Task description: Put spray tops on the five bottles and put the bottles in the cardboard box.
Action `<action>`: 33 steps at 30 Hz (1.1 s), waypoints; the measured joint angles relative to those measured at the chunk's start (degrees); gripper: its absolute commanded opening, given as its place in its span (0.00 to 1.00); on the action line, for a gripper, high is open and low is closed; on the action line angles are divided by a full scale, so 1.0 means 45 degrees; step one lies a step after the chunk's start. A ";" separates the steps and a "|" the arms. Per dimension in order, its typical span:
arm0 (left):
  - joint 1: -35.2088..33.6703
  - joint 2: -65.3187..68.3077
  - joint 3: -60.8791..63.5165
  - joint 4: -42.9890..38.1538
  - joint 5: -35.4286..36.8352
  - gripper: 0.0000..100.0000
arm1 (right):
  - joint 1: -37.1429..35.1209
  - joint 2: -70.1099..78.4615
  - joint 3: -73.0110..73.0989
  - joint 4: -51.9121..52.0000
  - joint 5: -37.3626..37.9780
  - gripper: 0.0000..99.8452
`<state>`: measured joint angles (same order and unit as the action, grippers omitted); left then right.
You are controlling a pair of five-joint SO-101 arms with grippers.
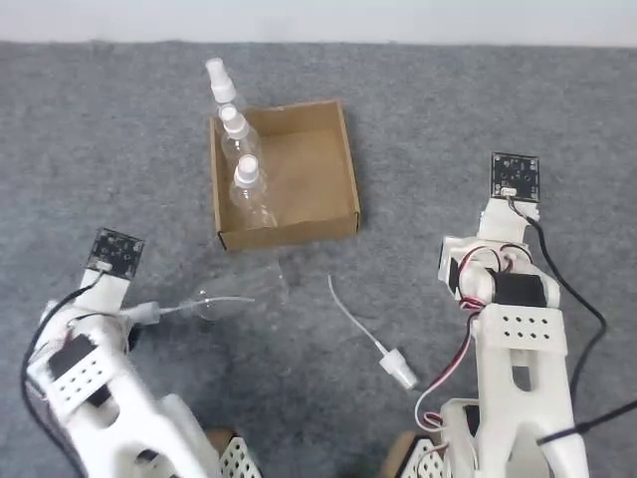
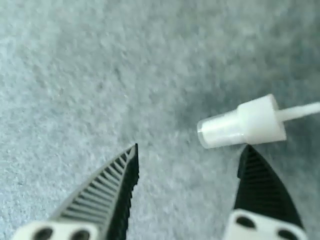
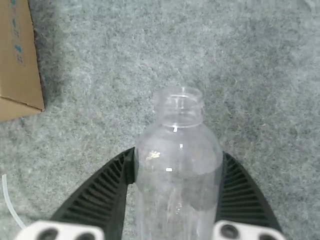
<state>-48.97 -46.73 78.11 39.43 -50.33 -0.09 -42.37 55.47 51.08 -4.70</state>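
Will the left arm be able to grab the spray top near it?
Probably yes: the left gripper is open and the spray top lies on the carpet just ahead, nothing between.

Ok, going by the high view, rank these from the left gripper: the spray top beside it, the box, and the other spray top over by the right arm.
From the left gripper, nearest first:
1. Near spray top, right at its open jaws.
2. Box, farther up the table, toward the middle.
3. Far spray top, across the table beside the right arm.
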 measured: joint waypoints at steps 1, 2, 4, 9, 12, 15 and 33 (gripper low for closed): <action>0.0039 0.0000 0.0000 -0.0156 0.0137 0.29 | 0.0000 0.0000 0.0000 0.0000 0.0000 0.18; 0.0039 0.0000 0.0000 -0.0352 0.0274 0.29 | 0.0000 0.0000 0.0000 0.0000 0.0000 0.18; 0.0039 0.0000 0.0020 -0.0879 0.0586 0.29 | 0.0000 0.0000 0.0000 0.0000 0.0000 0.18; 0.0117 0.0000 0.0020 -0.1778 0.1700 0.29 | 0.0000 0.0000 0.0000 0.0000 0.0000 0.18; 0.0078 0.0000 0.0020 -0.1797 0.1934 0.29 | 0.0000 0.0000 0.0000 0.0000 0.0000 0.18; -0.0274 0.0020 -0.0527 -0.1309 0.1934 0.29 | 0.0000 0.0000 0.0000 0.0000 0.0000 0.18; 0.0078 0.0020 -0.4630 0.7053 0.3712 0.30 | 0.0000 0.0000 0.0000 0.0000 0.0000 0.18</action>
<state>-48.62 -46.64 57.27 71.16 -33.63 -0.09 -42.37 55.47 51.08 -4.70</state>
